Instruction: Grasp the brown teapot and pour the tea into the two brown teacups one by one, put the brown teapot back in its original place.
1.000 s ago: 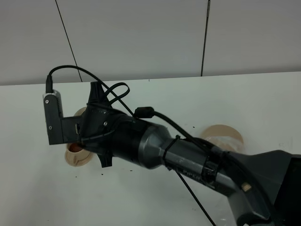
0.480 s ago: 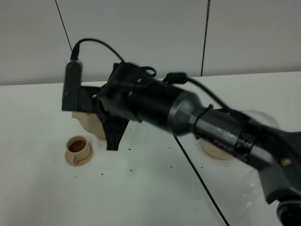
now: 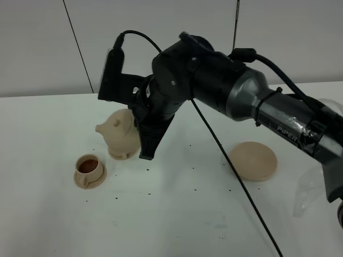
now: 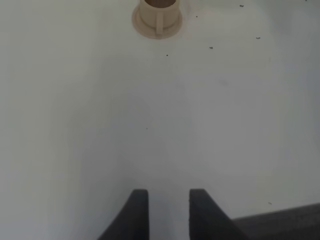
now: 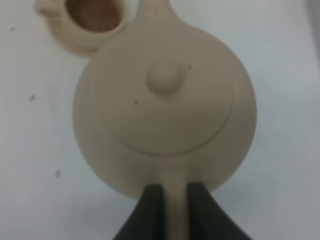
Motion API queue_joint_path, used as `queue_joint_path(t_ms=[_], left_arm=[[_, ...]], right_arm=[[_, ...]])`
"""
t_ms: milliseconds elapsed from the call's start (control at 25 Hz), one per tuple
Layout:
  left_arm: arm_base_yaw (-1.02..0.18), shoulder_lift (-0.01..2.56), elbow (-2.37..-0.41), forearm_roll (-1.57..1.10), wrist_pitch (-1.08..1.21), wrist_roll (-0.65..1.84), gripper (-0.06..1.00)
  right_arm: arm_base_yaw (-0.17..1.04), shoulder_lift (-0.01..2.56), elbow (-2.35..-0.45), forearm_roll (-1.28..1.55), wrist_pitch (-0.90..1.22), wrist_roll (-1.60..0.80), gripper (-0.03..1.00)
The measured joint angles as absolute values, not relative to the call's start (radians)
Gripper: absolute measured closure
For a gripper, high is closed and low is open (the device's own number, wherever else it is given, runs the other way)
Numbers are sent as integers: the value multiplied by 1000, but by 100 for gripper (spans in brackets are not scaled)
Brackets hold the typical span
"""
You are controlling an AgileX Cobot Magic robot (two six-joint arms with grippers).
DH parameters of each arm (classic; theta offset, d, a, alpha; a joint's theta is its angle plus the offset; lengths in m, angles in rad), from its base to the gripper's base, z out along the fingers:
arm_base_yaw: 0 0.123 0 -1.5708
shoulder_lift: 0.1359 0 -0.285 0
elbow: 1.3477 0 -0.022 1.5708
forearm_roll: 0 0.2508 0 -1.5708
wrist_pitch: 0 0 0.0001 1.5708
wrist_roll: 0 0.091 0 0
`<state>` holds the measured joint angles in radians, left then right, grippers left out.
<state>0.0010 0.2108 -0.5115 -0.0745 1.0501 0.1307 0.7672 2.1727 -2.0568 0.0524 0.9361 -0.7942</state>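
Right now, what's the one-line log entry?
right gripper: shut on teapot handle | front cup: has tea | plate: bare | left gripper: open, empty

Soft, even light left faint shadows on the desk [image 3: 177,214]; the brown teapot [image 5: 165,105] before the right end effector [image 5: 175,189] looked blurred.

We're in close on the brown teapot [image 5: 165,105] — matte light-tan ceramic, finely grainy, no glaze shine, a few dark flecks on the lid. The teacup [image 3: 88,167] and the round plate [image 3: 253,159] wear the same dull, chalky finish. The right gripper [image 5: 175,189] shows us matte black plastic fingers. Up the arm [image 3: 214,80] we get glossy black housing, then a satin grey, metal-looking sleeve. The table [image 3: 177,225] — smooth white, faintly sheened, peppered with dark specks.
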Motion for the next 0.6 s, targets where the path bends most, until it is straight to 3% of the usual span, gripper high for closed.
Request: queue_joint_path(t_ms=[320,600], left_arm=[[1,211,-512,-74,1050,131,68],[1,211,-512,-74,1050,131,68]], right_arm=[[715,2173,-2057,367,958,-948,87],[715,2173,-2058,439,944,-986,87]])
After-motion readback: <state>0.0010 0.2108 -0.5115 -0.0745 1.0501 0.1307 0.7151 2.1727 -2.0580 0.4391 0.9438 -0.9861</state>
